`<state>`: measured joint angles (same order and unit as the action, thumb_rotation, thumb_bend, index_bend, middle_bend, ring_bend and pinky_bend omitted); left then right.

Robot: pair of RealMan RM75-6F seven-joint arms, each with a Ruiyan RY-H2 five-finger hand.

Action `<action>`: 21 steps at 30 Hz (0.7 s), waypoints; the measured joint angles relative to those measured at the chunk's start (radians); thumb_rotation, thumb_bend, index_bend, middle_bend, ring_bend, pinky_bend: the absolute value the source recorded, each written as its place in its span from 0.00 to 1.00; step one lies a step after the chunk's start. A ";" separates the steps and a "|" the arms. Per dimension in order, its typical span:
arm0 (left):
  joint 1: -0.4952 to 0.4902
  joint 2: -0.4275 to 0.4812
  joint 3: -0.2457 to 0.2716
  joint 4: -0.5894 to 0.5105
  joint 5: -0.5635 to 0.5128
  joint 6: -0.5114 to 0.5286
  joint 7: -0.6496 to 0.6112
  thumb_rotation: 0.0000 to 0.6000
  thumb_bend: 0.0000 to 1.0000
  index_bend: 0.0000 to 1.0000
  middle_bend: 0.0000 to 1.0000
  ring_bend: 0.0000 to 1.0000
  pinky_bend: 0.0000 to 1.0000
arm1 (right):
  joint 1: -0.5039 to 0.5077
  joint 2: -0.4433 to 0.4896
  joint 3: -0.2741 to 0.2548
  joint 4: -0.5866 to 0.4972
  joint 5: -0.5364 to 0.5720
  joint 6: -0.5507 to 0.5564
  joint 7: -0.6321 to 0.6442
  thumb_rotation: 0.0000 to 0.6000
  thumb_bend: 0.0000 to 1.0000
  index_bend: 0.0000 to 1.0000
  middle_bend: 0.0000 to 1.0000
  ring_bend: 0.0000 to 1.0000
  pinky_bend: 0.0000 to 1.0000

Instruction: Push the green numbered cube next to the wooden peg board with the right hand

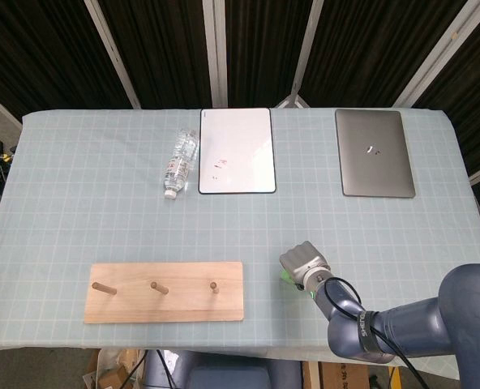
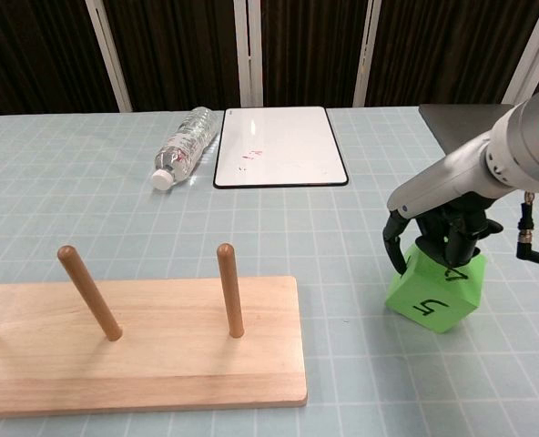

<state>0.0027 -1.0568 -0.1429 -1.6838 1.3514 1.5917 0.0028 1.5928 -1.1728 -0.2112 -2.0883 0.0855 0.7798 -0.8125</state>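
The green numbered cube (image 2: 436, 296) stands tipped on an edge on the checked cloth, its "5" face towards the chest camera. My right hand (image 2: 438, 235) rests on its top with fingers curled down over the upper corner. In the head view the right hand (image 1: 305, 263) covers most of the cube (image 1: 285, 278), leaving only a green sliver at its left. The wooden peg board (image 2: 142, 350) with upright pegs lies to the cube's left, a gap between them; in the head view the peg board (image 1: 165, 292) sits near the front edge. My left hand shows in neither view.
A plastic bottle (image 1: 180, 164) lies on its side beside a white board (image 1: 236, 151) at the back middle. A closed grey laptop (image 1: 374, 152) lies at the back right. The table's front edge runs just below the peg board.
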 measured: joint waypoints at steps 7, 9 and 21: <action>-0.001 -0.002 0.000 0.000 0.000 -0.001 0.004 1.00 0.31 0.10 0.00 0.00 0.00 | 0.027 0.004 -0.019 -0.034 0.007 -0.003 -0.006 1.00 0.87 0.34 0.82 0.80 0.72; -0.001 -0.002 0.000 0.000 0.000 -0.001 0.006 1.00 0.31 0.10 0.00 0.00 0.00 | 0.032 0.006 -0.023 -0.046 0.003 -0.003 -0.007 1.00 0.87 0.34 0.82 0.80 0.72; 0.000 -0.003 -0.001 -0.001 -0.004 0.000 0.008 1.00 0.31 0.10 0.00 0.00 0.00 | 0.027 0.017 -0.013 -0.086 -0.076 -0.018 0.044 1.00 0.87 0.34 0.82 0.80 0.72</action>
<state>0.0023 -1.0595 -0.1442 -1.6848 1.3470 1.5918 0.0103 1.6201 -1.1558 -0.2239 -2.1743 0.0096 0.7622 -0.7681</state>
